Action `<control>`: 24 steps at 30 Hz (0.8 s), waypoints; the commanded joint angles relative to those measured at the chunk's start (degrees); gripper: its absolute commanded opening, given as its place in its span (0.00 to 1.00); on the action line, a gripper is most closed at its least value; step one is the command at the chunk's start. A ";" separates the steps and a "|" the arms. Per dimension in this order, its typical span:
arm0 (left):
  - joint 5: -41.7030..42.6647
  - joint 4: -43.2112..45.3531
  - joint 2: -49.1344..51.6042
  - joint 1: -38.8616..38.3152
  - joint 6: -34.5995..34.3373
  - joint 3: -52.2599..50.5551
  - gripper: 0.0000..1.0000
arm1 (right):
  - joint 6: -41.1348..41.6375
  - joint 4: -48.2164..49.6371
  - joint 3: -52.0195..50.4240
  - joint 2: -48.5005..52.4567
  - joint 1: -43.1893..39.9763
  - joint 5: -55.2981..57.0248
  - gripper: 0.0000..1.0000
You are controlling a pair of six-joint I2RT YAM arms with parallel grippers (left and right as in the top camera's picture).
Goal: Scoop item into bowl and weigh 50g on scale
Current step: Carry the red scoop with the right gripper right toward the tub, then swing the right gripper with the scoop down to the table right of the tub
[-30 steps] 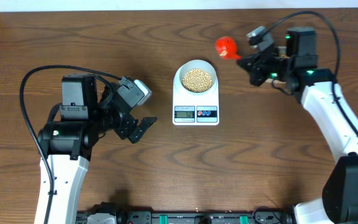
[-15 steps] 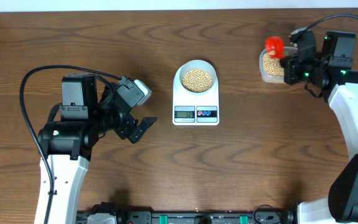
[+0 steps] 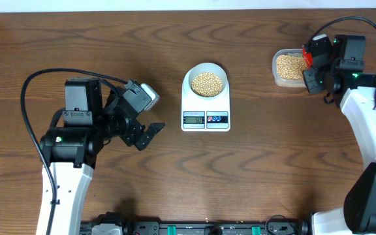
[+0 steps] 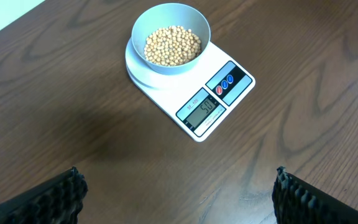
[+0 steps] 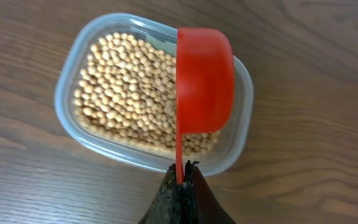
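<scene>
Weighing is judged nearly done; scoop (image 5: 205,81) is held over tub (image 3: 276,78).
Beans (image 4: 171,45) are heaped in bowl (image 4: 140,25) on scale (image 4: 238,93); display (image 4: 202,110) seemingly reads 50. Scoop handle is clamped by right gripper (image 5: 180,179); left gripper (image 3: 147,135) is spread, empty.

We saw a dark brown wood-grain table (image 3: 175,176) carrying two things directly on its top. A flat white digital kitchen scale (image 3: 205,119) with a small grey display lay near the middle. A clear rounded-rectangular plastic tub (image 5: 64,102) sat well apart from it, toward the far right corner.
</scene>
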 commanded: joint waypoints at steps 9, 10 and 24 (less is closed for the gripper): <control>0.09 0.00 0.13 0.28 0.74 1.09 0.98 | -5.70 2.19 0.50 -1.55 2.60 6.34 0.01; 0.09 0.00 0.13 0.28 0.74 1.09 0.98 | -5.68 2.95 0.52 -1.57 2.86 7.30 0.01; 0.09 0.00 0.13 0.28 0.74 1.09 0.98 | 7.69 9.64 0.55 -12.24 2.67 -2.34 0.01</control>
